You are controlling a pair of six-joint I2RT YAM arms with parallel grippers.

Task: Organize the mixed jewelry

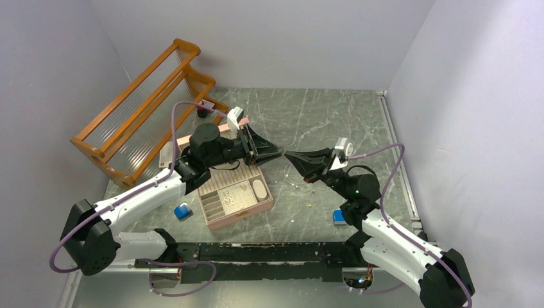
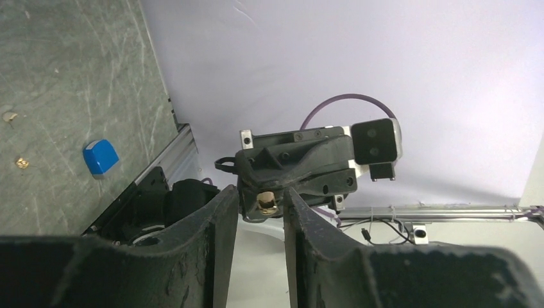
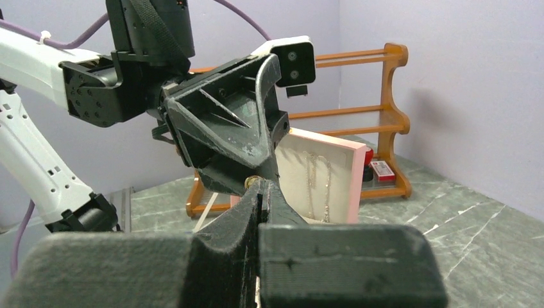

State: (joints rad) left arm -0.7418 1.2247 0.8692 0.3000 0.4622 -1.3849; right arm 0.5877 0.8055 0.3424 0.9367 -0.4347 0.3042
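My two grippers meet tip to tip above the table. The right gripper [image 1: 289,154] [image 3: 258,185] is shut on a small gold piece [image 2: 267,203] [image 3: 253,180] at its fingertips. My left gripper [image 1: 277,153] [image 2: 256,192] is open, and its two fingers [image 2: 218,212] stand either side of that piece without touching it. A thin gold wire hoop [image 1: 294,174] and a few tiny pieces [image 1: 312,205] lie on the table below. Two more small pieces [image 2: 21,163] show in the left wrist view.
The open pink box [image 1: 240,215] sits under the left arm, its lid [image 3: 321,176] upright with chains hanging on it. Blue blocks [image 1: 183,210] [image 1: 339,217] lie near the arm bases. A wooden rack [image 1: 144,112] stands at the back left.
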